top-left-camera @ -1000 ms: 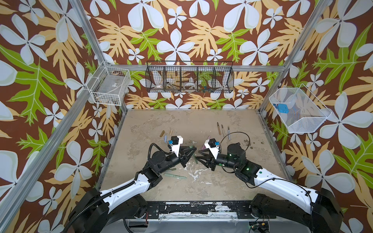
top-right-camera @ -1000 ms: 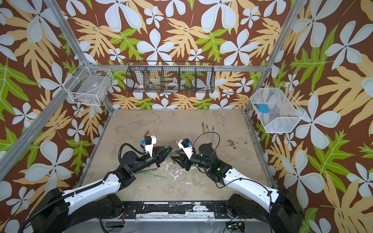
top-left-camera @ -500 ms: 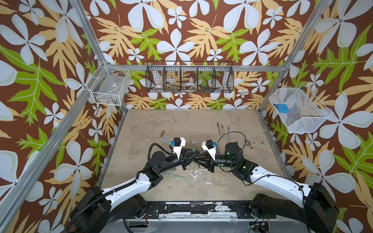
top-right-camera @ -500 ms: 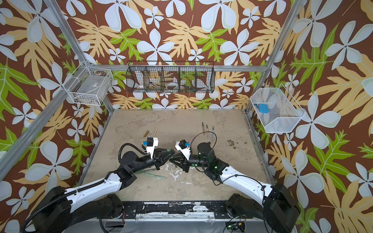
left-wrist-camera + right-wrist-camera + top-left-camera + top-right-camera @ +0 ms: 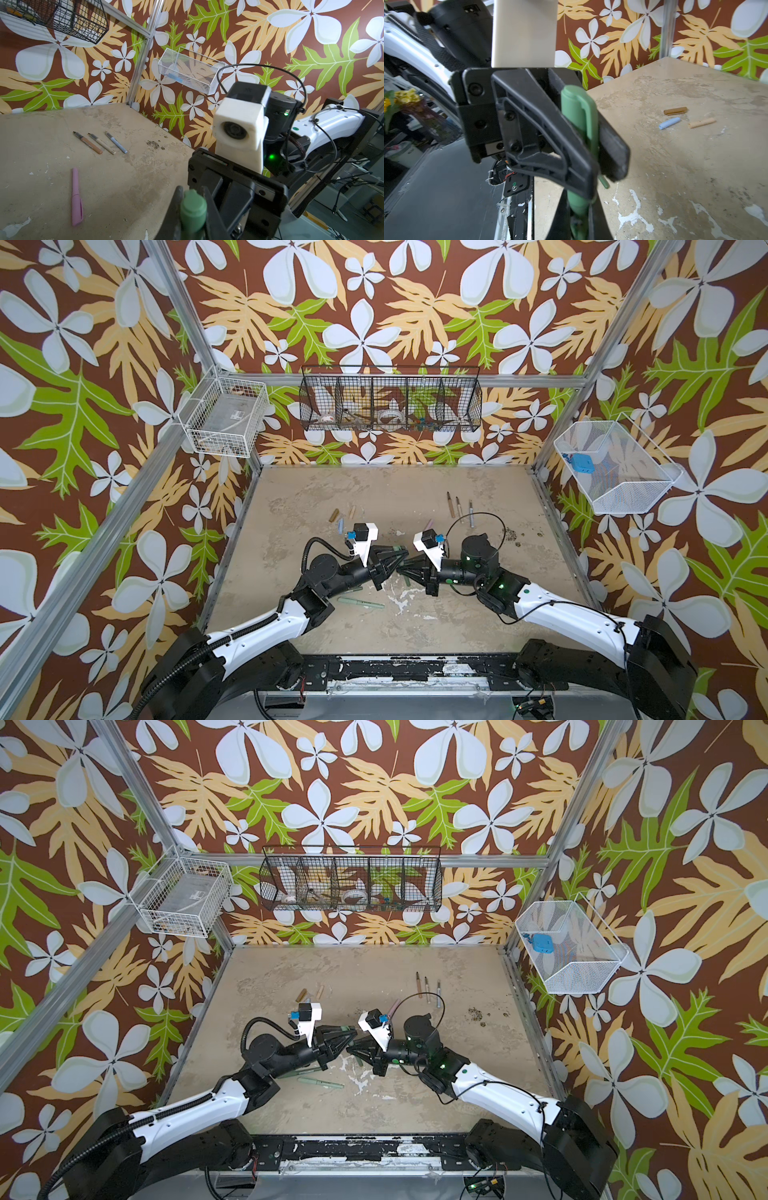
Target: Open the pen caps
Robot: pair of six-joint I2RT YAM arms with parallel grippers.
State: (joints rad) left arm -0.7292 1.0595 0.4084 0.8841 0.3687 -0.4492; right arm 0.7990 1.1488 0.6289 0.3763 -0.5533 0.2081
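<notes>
Mid-table, both grippers meet on one green pen. My left gripper is shut on its clipped cap end. My right gripper is shut on the pen's body. The cap is still on the pen. A capped pink pen lies just behind the grippers. Brown, light blue and beige pen caps lie loose at the back left. Their three uncapped pens lie at the back right. Another green pen lies by the left arm.
A black wire basket hangs on the back wall, a white one on the left wall and a white mesh one on the right wall. Metal frame posts stand at the table's corners.
My right gripper has moved left up to the left gripper and closed on the green pen. The left gripper has stayed shut on it.
</notes>
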